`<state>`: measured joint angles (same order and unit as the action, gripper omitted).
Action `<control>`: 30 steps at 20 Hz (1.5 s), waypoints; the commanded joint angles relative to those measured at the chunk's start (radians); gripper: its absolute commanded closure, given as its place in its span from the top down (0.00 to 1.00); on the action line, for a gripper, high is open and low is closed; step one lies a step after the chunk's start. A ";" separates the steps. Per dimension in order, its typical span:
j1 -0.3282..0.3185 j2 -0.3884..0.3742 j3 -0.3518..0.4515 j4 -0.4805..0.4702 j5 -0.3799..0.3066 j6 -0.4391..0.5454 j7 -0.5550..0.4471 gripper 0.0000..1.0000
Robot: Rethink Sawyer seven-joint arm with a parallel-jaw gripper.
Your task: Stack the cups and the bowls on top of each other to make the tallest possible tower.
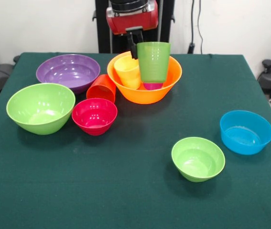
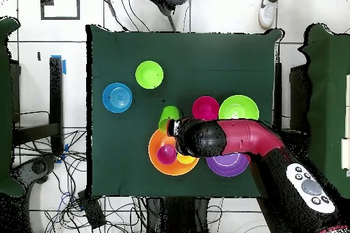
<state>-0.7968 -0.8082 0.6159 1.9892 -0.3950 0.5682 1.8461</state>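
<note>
My gripper (image 1: 136, 47) is shut on the rim of the light green cup (image 1: 153, 61) and holds it upright over the large orange bowl (image 1: 166, 88). The yellow cup (image 1: 127, 71) and the purple-magenta cup (image 1: 153, 86) stand in that bowl. In the overhead view the green cup (image 2: 169, 116) is at the bowl's edge, apart from the magenta cup (image 2: 166, 154). The orange-red cup (image 1: 101, 88) lies on its side. Around are the purple bowl (image 1: 68, 71), large green bowl (image 1: 40, 107), pink-red bowl (image 1: 94, 115), small green bowl (image 1: 198, 158) and blue bowl (image 1: 246, 131).
The green table (image 1: 135, 200) carries everything. My arm (image 2: 239, 140) reaches over the purple bowl (image 2: 227, 165) in the overhead view. A person's shoe (image 2: 267, 3) shows beyond the far table edge. Cables and chairs surround the table.
</note>
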 commanded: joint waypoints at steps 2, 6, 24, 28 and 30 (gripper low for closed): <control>0.060 0.054 -0.075 -0.067 -0.090 0.126 -0.042 0.00; 0.080 0.078 -0.100 -0.081 -0.108 0.131 -0.031 0.00; 0.163 0.136 -0.171 -0.169 -0.119 0.277 -0.034 0.00; 0.172 0.132 -0.183 -0.167 -0.118 0.302 -0.036 0.00; 0.180 0.132 -0.193 -0.169 -0.125 0.299 -0.028 0.00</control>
<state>-0.6589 -0.6983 0.4812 1.8841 -0.4381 0.7776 1.8461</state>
